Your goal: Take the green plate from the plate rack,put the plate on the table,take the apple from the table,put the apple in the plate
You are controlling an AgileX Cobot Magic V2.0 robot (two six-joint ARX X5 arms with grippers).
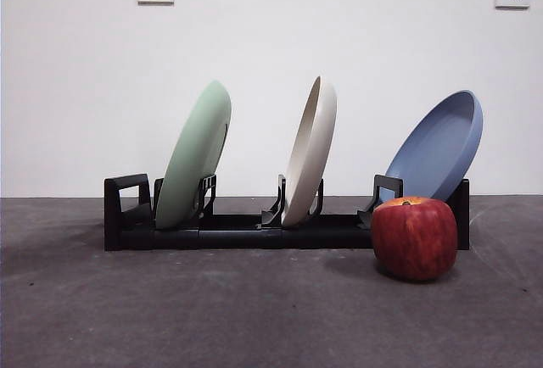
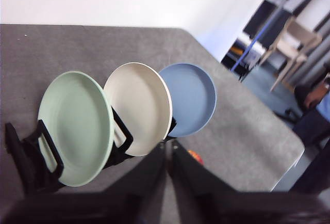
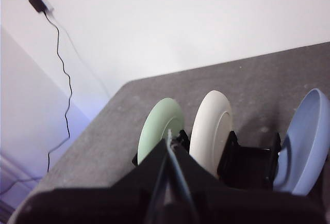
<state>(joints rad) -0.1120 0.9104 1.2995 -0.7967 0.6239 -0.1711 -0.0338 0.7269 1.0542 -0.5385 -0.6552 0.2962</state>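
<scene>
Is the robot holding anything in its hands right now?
No, nothing is held. The green plate stands in the plate rack and the apple sits on the table. Both hands, left and right, are shut and empty.

Apple [image 2: 195, 155] mostly behind left jaws

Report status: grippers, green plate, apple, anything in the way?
Left gripper and right gripper shut, empty, above the table. Green plate still in plate rack, end slot. Apple on table, before blue plate. Nothing blocking.
</scene>
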